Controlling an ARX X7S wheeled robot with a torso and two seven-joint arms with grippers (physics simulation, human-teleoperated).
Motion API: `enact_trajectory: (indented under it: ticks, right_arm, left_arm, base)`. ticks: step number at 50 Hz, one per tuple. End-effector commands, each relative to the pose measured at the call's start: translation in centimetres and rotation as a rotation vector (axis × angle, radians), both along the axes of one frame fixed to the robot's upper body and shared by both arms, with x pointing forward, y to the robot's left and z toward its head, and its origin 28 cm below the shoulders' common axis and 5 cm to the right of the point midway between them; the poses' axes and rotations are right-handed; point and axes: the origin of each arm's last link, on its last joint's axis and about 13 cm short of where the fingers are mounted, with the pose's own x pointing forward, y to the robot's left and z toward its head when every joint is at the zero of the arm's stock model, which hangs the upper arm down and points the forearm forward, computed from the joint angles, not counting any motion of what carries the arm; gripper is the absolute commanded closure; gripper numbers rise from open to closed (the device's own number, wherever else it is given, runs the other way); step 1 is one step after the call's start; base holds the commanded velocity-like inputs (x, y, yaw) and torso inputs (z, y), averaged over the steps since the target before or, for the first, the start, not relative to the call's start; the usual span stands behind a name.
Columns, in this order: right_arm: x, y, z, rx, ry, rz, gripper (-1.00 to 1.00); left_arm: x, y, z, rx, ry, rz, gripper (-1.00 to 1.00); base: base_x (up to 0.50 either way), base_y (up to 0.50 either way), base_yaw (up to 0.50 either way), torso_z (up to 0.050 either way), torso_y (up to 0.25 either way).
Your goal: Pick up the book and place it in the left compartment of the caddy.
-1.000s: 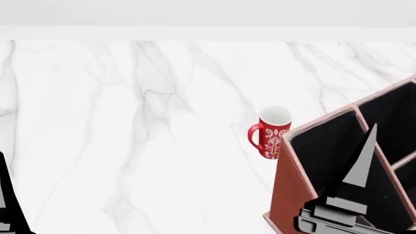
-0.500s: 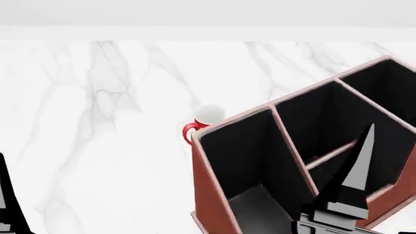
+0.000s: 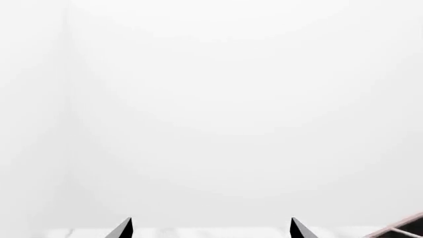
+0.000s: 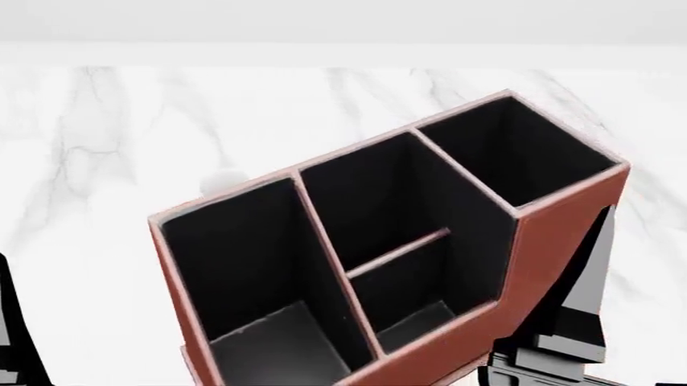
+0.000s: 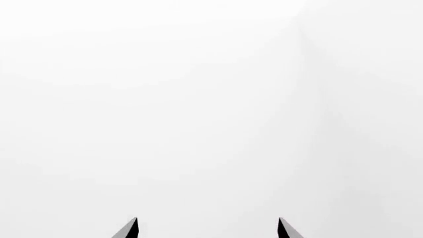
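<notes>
The caddy point(image 4: 548, 241) fills the middle of the head view, reddish-brown with black walls and pale trim. Its left compartment point(image 4: 273, 342) is the long undivided section with a grey floor, nearest the view's left. The middle section has a low crossbar point(image 4: 397, 252). The book is not in view. My right gripper point(image 5: 207, 228) is open and empty, facing blank white; one of its fingers point(image 4: 593, 277) rises just right of the caddy's near end. My left gripper point(image 3: 211, 228) is open and empty, and its arm point(image 4: 6, 330) shows at the head view's lower left edge.
The caddy stands on a white marble table point(image 4: 96, 161). A pale rim point(image 4: 222, 181) peeks from behind the caddy's far left wall, likely the mug. The left wrist view shows a strip of table point(image 3: 211, 233) and a corner of the caddy point(image 3: 404, 228).
The head view has swung right, so the caddy has slid left and now shows nearly whole. The red-and-white mug has gone almost fully behind it. Both arms hold their places in the view.
</notes>
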Motion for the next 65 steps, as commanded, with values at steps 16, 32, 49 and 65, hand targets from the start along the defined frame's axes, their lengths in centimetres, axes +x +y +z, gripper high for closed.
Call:
enact_trajectory:
  ticks: [16, 32, 49, 65]
  right_arm:
    - [0.15, -0.1, -0.12, -0.002, -0.003, -0.003, -1.0]
    - [0.01, -0.08, 0.01, -0.034, -0.011, -0.026, -1.0]
    - [0.11, 0.14, -0.24, -0.074, 0.011, -0.007, -1.0]
    - [0.04, 0.18, -0.28, -0.068, 0.004, 0.011, -1.0]
  left_arm:
    - [0.26, 0.13, 0.2, -0.029, -0.013, -0.016, -1.0]
    - [0.25, 0.15, 0.35, -0.035, -0.014, -0.016, -1.0]
    - [0.22, 0.13, 0.46, -0.037, -0.015, -0.019, -1.0]
    - [0.23, 0.13, 0.41, -0.037, -0.015, -0.019, -1.0]
  base:
    - [0.0, -0.5, 0.0, 0.0, 0.0]
    - [0.0, -0.26, 0.0, 0.0, 0.0]
    - [0.0, 0.0, 0.3, 0.0, 0.0]
    - [0.0, 0.0, 0.5, 0.0, 0.0]
